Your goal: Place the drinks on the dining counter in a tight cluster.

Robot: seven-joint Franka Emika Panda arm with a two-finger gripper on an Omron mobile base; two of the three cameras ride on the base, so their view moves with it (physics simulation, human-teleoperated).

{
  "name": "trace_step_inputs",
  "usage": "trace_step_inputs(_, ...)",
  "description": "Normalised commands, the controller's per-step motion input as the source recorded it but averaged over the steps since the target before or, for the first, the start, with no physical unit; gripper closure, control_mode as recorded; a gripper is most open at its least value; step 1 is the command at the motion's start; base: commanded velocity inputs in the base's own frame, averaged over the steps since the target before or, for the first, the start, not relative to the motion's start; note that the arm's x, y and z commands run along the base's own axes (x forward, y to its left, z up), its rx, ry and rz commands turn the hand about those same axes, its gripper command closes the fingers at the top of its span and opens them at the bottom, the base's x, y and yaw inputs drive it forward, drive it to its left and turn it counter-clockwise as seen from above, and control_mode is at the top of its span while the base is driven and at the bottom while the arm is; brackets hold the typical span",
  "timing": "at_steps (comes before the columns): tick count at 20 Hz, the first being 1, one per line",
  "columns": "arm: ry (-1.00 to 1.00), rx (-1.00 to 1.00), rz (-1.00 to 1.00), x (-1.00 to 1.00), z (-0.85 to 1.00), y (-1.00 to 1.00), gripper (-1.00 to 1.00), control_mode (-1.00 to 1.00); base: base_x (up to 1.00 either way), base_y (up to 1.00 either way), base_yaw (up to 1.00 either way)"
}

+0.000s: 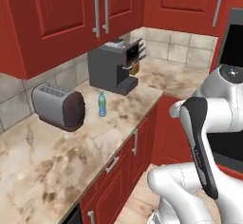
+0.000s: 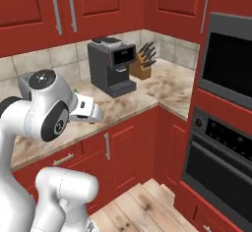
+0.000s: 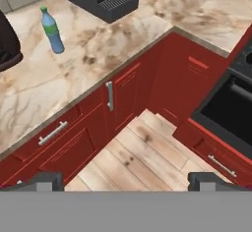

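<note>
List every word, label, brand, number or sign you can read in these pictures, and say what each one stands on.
No text can be read anywhere.
Small blue water bottle with green cap: its label band shows no legible lettering.
Dark grey coffee machine: no brand or markings readable; its front panel is too small and blurred.
Silver toaster with dark end: no markings show.
Built-in black oven: its control knobs are too blurred to show any numbers.

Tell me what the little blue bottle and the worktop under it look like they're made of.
Water bottle: probably clear blue-tinted plastic, given its see-through body and green screw cap. Worktop: looks like polished marble or similar stone, cream with brown veining, though it could be laminate.
</note>
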Motion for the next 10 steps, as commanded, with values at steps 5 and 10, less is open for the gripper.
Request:
trace_step_inputs(5,0.00,0.00,0.00,0.00,0.00,0.00,-1.00,1.00,1.00,-0.10,0.68)
trace_step_inputs(10,0.00,0.00,0.00,0.00,0.00,0.00,-1.00,1.00,0.96,-0.18,0.76)
